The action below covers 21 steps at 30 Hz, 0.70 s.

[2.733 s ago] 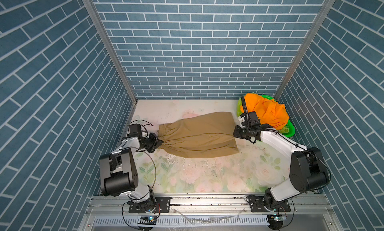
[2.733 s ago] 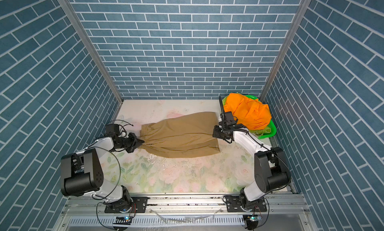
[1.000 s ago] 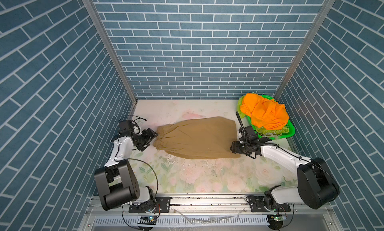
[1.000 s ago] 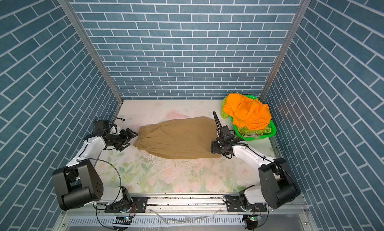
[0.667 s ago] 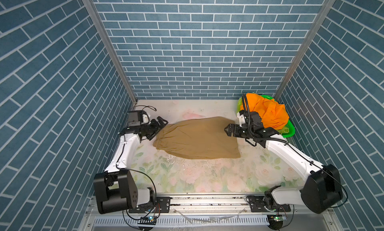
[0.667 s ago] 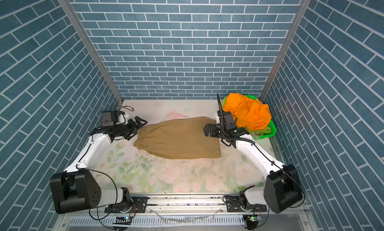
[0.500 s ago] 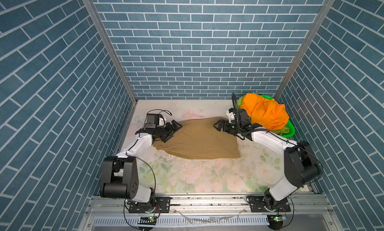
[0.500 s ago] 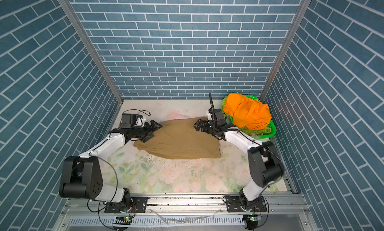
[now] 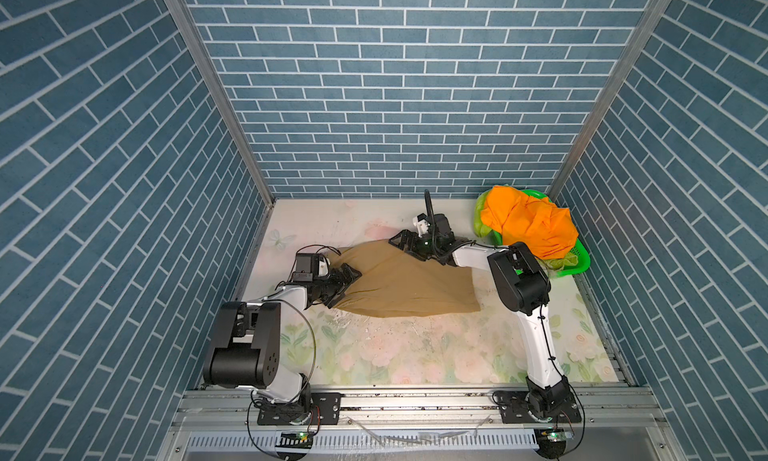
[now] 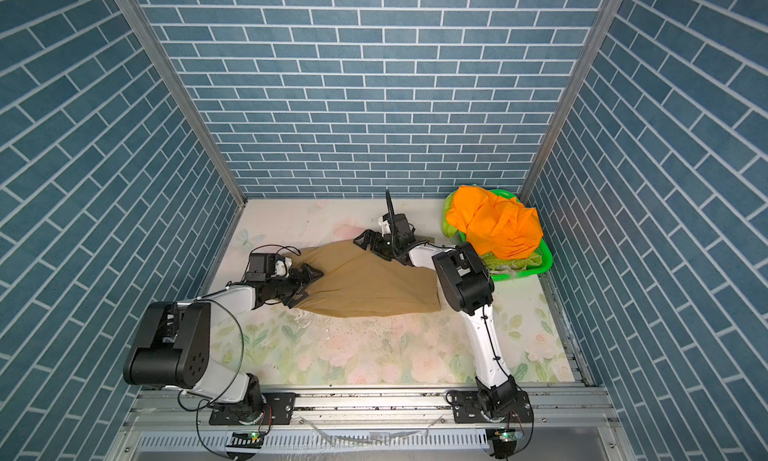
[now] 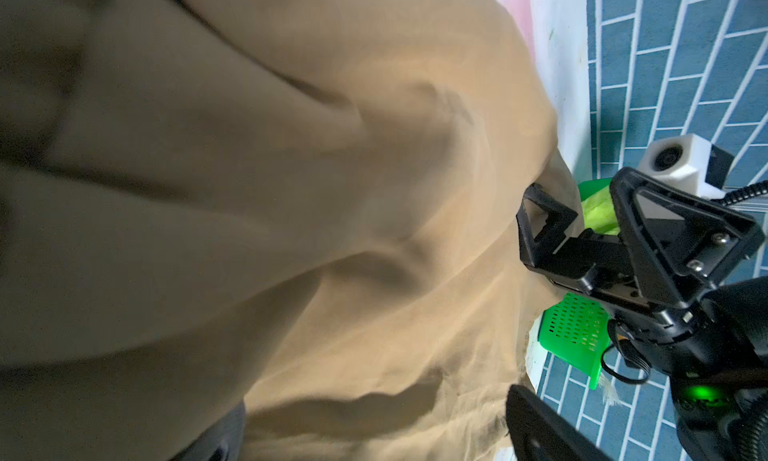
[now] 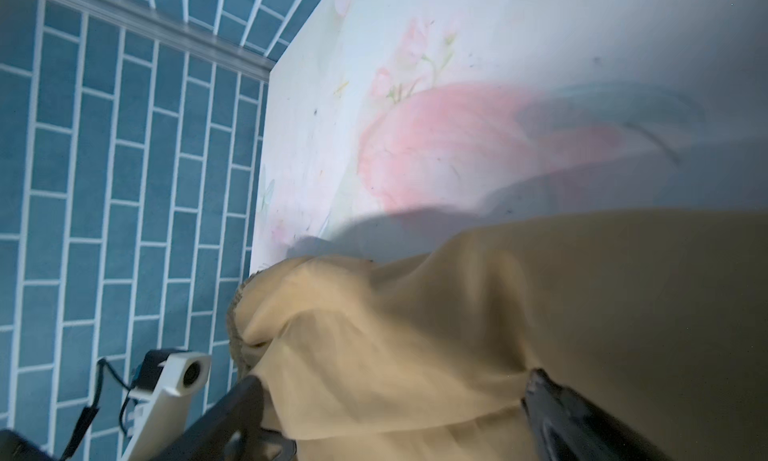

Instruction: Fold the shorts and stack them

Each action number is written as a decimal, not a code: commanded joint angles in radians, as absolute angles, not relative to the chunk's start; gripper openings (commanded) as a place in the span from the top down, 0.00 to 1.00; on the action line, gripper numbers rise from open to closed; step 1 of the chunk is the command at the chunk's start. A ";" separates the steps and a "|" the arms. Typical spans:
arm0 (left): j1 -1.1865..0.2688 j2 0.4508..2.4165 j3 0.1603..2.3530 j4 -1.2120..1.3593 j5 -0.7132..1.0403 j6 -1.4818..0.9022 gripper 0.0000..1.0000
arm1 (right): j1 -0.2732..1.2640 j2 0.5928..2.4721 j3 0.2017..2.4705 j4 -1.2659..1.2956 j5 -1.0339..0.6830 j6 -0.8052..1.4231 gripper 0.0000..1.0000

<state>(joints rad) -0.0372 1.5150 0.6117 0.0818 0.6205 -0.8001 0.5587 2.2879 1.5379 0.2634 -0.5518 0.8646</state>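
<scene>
The tan shorts (image 9: 409, 286) (image 10: 370, 286) lie spread across the middle of the table. My left gripper (image 9: 347, 284) (image 10: 309, 282) is open at their left end, its jaws straddling the cloth (image 11: 332, 230). My right gripper (image 9: 405, 243) (image 10: 368, 242) is open over their far edge, with a tan fold (image 12: 415, 355) between its wide jaws. Both wrist views show cloth between spread fingers, with no pinch. The orange shorts (image 9: 530, 226) (image 10: 496, 226) are heaped in the basket, on top of the lime green shorts (image 9: 482, 226) (image 10: 449, 226).
The green perforated basket (image 9: 579, 263) (image 10: 545, 268) stands at the back right corner, close behind the right arm. Blue brick walls enclose the floral table (image 9: 415, 355) on three sides. A metal rail (image 9: 415, 400) runs along the front edge.
The right gripper left the shorts' right end and swung inward. The left one stayed at the left end of the cloth, the right one came to its far edge. Their jaws opened wider.
</scene>
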 commanded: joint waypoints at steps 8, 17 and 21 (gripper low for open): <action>0.011 1.592 0.518 0.042 0.583 -0.761 0.00 | 0.393 2.320 1.561 0.040 -0.567 0.623 0.01; -0.089 1.419 0.922 -0.261 0.448 -0.607 0.00 | 0.370 2.059 1.505 -0.071 -0.598 0.523 0.01; -0.095 1.521 1.026 -0.247 0.524 -0.662 0.00 | 0.479 1.893 1.334 -0.027 -0.487 0.596 0.01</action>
